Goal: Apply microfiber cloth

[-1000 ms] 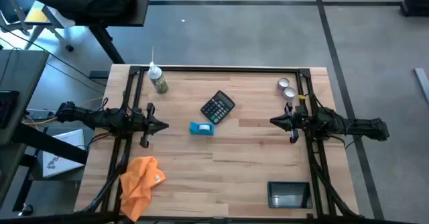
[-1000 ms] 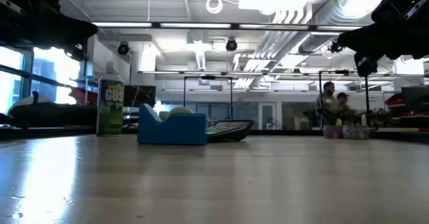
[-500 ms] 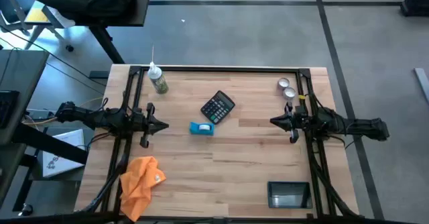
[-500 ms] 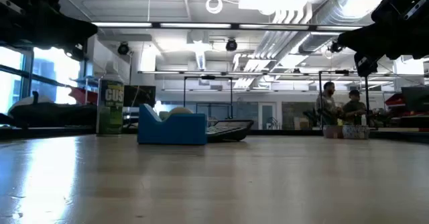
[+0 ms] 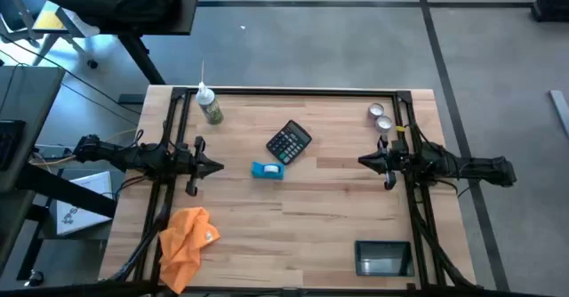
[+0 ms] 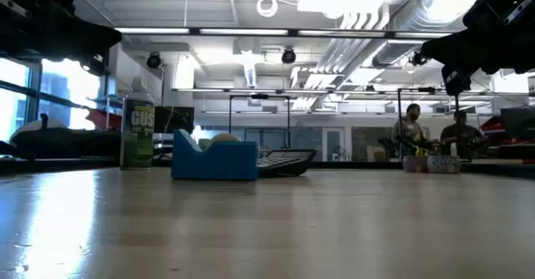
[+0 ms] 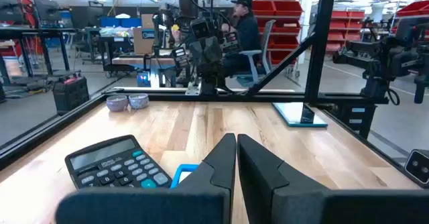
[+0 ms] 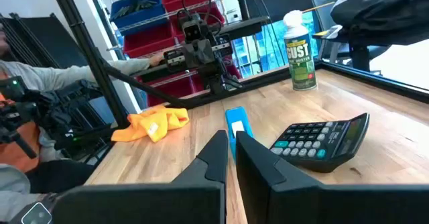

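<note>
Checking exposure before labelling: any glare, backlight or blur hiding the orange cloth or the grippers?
High view: even light, microfiber cloth clear at the table's near-left corner. Low view: bright ceiling lights and window backlight leave both arms as silhouettes; cloth not in it. Right wrist view: cloth sharp; right gripper dark, close, soft-edged. Left wrist view: same for left gripper.

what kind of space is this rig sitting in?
Probably a robotics lab or workshop floor: exposed ducting under an open ceiling, red parts bins on shelving, and another framed workbench beyond the wooden table. People sit at stations behind.
</note>
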